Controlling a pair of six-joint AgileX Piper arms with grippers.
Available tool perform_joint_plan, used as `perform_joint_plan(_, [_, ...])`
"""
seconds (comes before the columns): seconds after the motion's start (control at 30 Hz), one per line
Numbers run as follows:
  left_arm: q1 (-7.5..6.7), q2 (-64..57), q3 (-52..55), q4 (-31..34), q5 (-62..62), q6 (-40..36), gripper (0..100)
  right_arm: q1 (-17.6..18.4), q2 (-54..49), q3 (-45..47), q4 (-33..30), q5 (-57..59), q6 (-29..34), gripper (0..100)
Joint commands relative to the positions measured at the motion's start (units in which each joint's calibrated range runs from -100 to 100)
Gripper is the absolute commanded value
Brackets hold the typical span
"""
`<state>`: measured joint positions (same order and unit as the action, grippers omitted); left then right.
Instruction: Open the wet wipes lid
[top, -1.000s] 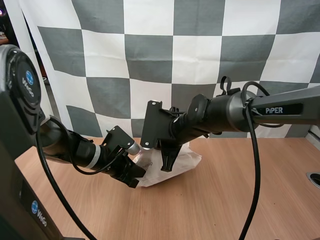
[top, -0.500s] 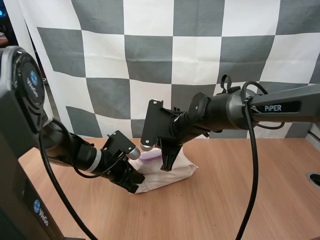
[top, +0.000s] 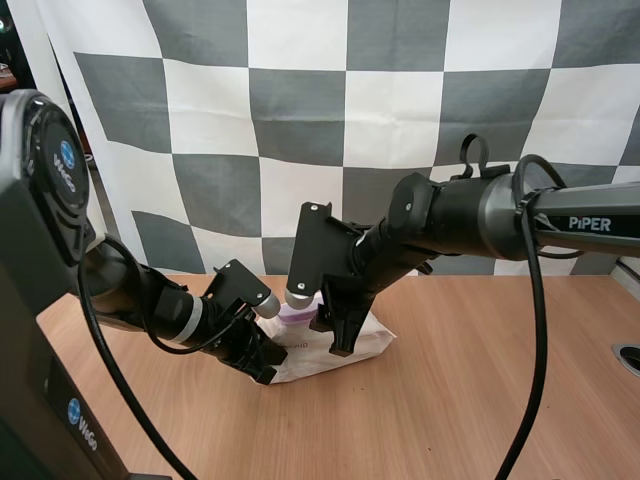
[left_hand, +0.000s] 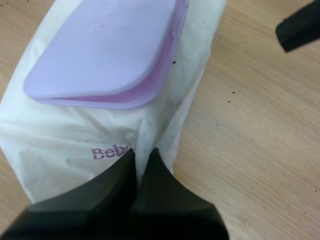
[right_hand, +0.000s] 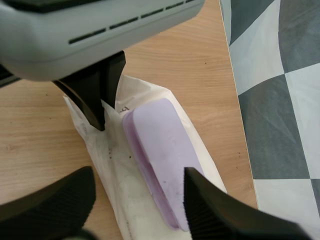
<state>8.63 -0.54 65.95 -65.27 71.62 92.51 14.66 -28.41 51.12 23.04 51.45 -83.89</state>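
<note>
The white wet wipes pack (top: 368, 342) lies on the wooden table (top: 470, 400), its purple lid (top: 297, 316) facing up. My left gripper (top: 265, 368) is at the pack's left end. In the left wrist view its fingers lie together with their tips (left_hand: 143, 154) pinching the wrapper of the pack (left_hand: 75, 145) just below the lid (left_hand: 105, 50). My right gripper (top: 335, 335) hangs open above the pack. In the right wrist view its fingers stand apart (right_hand: 140, 205) on either side of the lid (right_hand: 160, 145), which rests down on its base. The left gripper (right_hand: 98, 122) grips the left end of the pack (right_hand: 112, 195).
One fingertip of the right gripper (left_hand: 300, 27) shows over the bare wood beside the pack. The table's right edge carries a round grommet (top: 630, 358). Open wood lies in front and to the right of the pack.
The right gripper has gone from shut to open and dropped slightly over the lid. The pack, tilted up a second ago, now lies flatter on the table. The left gripper keeps its hold.
</note>
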Motion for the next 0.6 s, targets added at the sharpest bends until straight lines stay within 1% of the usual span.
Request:
perform_joint_plan(0.0, [0.03, -0.02, 0.05, -0.07, -0.18, 0.74, 0, -0.02, -0.02, 0.09, -1.24, 0.03, 0.23, 100])
perform_joint_plan(0.17, [0.03, -0.02, 0.05, -0.07, -0.18, 0.74, 0, -0.02, 0.99, 0.09, -1.53, -6.36, 0.23, 100])
perform_joint_plan(0.27, [0.03, -0.02, 0.05, 0.03, -0.16, 0.74, 0, -0.02, 3.12, 0.09, -1.66, -7.83, 0.04, 100])
perform_joint_plan(0.4, [0.03, -0.02, 0.05, 0.17, -0.16, 0.74, 0, -0.02, 4.62, 0.09, -1.98, -13.95, -0.07, 100])
perform_joint_plan(0.57, [0.03, -0.02, 0.05, 0.74, -0.16, 0.74, 0, -0.02, 5.92, -0.82, -1.98, -14.14, -0.17, 100])
